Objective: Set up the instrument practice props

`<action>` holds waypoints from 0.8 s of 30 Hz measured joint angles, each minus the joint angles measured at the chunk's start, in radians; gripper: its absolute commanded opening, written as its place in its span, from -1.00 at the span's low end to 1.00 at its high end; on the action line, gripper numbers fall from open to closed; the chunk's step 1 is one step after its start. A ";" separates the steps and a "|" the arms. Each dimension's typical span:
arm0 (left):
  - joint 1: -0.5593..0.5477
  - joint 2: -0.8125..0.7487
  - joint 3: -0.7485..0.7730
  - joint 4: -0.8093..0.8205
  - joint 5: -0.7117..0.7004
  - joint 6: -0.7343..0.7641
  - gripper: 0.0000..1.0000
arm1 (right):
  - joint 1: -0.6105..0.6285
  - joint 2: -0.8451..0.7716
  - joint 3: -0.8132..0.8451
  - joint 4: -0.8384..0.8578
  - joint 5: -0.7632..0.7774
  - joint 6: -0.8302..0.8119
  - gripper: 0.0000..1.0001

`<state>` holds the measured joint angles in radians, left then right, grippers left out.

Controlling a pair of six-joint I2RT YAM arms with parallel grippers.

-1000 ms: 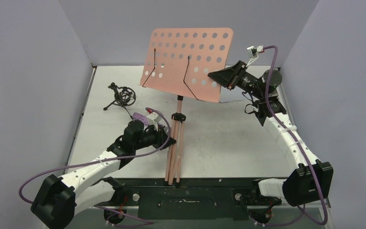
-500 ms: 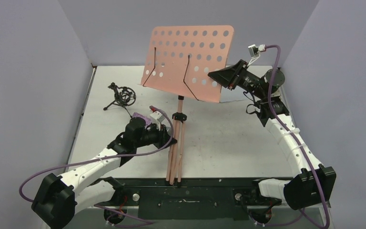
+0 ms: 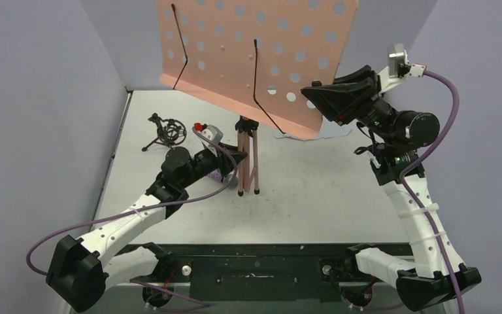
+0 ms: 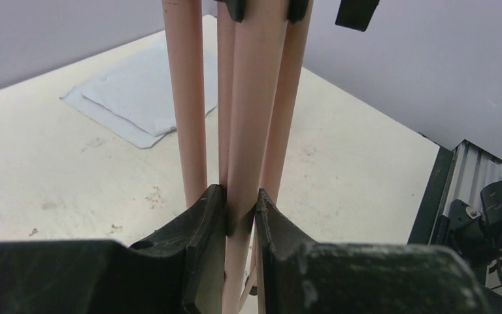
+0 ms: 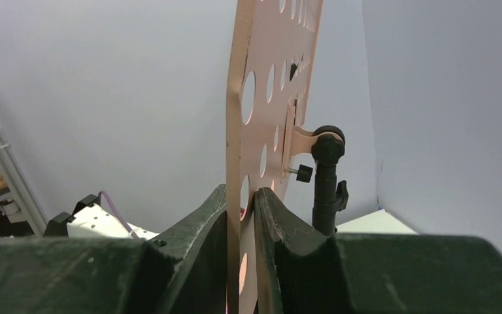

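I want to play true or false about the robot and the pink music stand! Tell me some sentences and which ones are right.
1. The right tool pinches the edge of the pink perforated desk. True.
2. The left tool is open and holds nothing. False: it is shut on a pink tube of the stand.
3. The black mic holder sits on the table, touched by neither arm. True.
4. The sheet-music pages rest on the desk. False: they lie flat on the table.
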<state>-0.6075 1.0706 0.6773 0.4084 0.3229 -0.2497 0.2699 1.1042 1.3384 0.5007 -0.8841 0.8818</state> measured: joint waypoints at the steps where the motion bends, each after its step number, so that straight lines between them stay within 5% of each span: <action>1: 0.000 0.003 0.000 0.014 0.002 0.008 -1.00 | 0.001 -0.007 -0.001 0.011 -0.007 -0.004 -0.89; 17: -0.013 0.061 -0.095 0.087 -0.020 0.122 -1.00 | 0.006 -0.098 -0.212 0.021 -0.011 -0.119 -0.89; 21: -0.042 0.053 -0.110 0.104 -0.035 0.171 -1.00 | 0.007 -0.150 -0.211 -0.076 -0.014 -0.198 -0.50; 24: -0.085 0.040 -0.111 0.085 -0.086 0.229 -1.00 | 0.017 -0.164 -0.211 -0.137 -0.047 -0.232 -0.38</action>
<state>-0.6930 1.1107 0.5667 0.4934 0.2371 -0.0208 0.2871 0.9405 1.1275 0.3634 -0.9314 0.6498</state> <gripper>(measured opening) 0.160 0.260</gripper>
